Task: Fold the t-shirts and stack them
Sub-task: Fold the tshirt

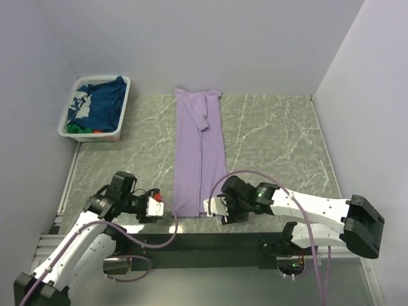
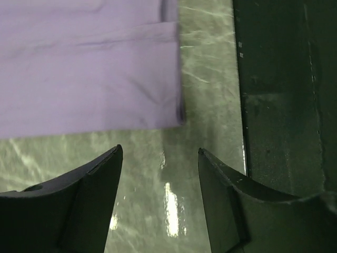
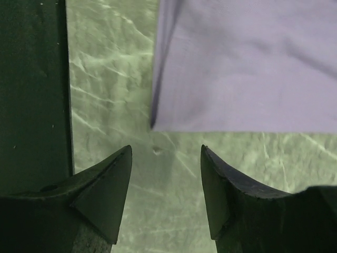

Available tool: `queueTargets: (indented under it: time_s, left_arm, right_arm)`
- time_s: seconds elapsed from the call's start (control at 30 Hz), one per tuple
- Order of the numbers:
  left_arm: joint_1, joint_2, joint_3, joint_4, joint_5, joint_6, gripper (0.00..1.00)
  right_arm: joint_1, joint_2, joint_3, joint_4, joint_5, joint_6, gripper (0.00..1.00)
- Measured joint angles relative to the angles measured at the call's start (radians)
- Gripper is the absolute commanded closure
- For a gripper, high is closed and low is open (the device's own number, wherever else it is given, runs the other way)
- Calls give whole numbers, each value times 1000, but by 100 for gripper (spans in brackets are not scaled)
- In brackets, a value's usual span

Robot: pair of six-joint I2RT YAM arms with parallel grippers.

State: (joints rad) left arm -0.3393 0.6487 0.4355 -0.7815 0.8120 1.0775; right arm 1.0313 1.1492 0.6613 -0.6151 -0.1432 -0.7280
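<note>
A lavender t-shirt [image 1: 199, 150] lies folded into a long narrow strip down the middle of the table. Its near end shows in both wrist views as flat purple cloth [image 2: 89, 68] [image 3: 247, 63]. My left gripper [image 1: 160, 205] hovers just left of the strip's near left corner, open and empty [image 2: 159, 153]. My right gripper [image 1: 210, 207] stands at the near right corner, also open with nothing between its fingers [image 3: 166, 150]. More t-shirts, navy blue [image 1: 102, 105], green and red, are heaped in the basket.
A white slatted basket [image 1: 121, 115] stands at the far left corner of the marbled table [image 1: 274, 146]. The dark front rail [image 1: 210, 245] runs along the table's near edge, close behind both grippers. Walls close the table in on three sides.
</note>
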Motion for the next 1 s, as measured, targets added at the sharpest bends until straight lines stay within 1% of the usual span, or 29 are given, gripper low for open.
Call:
queueTargets:
  time_s: [0.1, 0.17, 0.37, 0.47, 0.6, 0.7, 0.73, 0.8, 0.83, 0.9, 0.93, 1.0]
  left_arm:
    - [-100, -2, -37, 56, -55, -6, 36]
    - [-125, 35, -39, 86, -77, -12, 36]
    - [-143, 158, -39, 182, -107, -20, 37]
    - [-172, 171, -39, 214, -116, -21, 37]
    - [-209, 181, -39, 251, -127, -19, 37]
    - [-230, 189, -39, 267, -133, -21, 39]
    - [-237, 191, -39, 271, -135, -21, 39]
    - [-251, 195, -39, 277, -138, -21, 40]
    - [-256, 197, -40, 280, -139, -21, 41]
    - [-270, 200, -44, 293, -146, -25, 42]
    - [-280, 200, -48, 300, -149, -26, 43]
    - [-303, 203, -56, 311, -158, -27, 45]
  right_arm:
    - [45, 22, -33, 51, 25, -23, 39]
    - [63, 40, -40, 87, 37, -34, 39]
    - [84, 127, -41, 163, 59, -55, 44]
    - [89, 169, -39, 171, 65, -57, 42]
    - [92, 169, -39, 184, 68, -59, 41]
    - [93, 182, -37, 188, 67, -55, 54]
    - [95, 191, -32, 188, 67, -53, 64]
    - [95, 220, -16, 191, 64, -48, 76]
    - [97, 233, -8, 195, 63, -41, 86]
    - [97, 251, 3, 201, 62, -26, 94]
    - [96, 256, 8, 200, 61, -20, 100]
    - [89, 261, 13, 200, 58, -7, 100]
